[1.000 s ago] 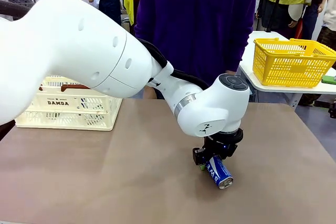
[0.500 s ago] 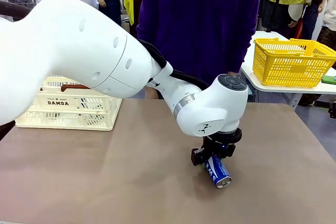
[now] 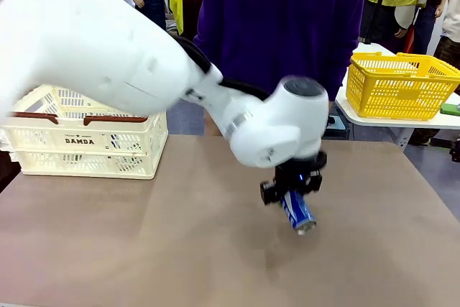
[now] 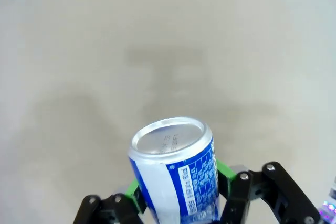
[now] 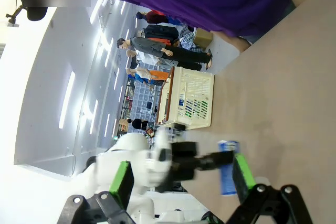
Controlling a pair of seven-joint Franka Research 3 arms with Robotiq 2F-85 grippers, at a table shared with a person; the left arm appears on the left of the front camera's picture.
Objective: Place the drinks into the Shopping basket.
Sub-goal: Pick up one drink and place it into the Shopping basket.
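Left gripper (image 3: 290, 193) clamped on the blue can (image 3: 297, 211), green pads (image 4: 224, 172) pinching the body low down, most of the can sticking out past the fingers with its silver end (image 4: 168, 135) free. In the front view the can hangs tilted, lower end pointing toward 5 o'clock, apparently just clear of the table (image 3: 144, 249); arm is motion-blurred.

Shopping basket (image 3: 86, 138) sits at 9–10 o'clock from the can, well apart, at the far left of the table to the left of the person (image 3: 280, 26).

Right gripper (image 5: 178, 179) spread wide, nothing between its pads.

Risks, as I judge them:
- grip near one end, so the long overhang could pivot or slip out during a fast swing
- smooth metal on the pads, so it may rotate
- can clipping the basket's brown rim if carried too low
- dropping from height, so a dent or a bounce out
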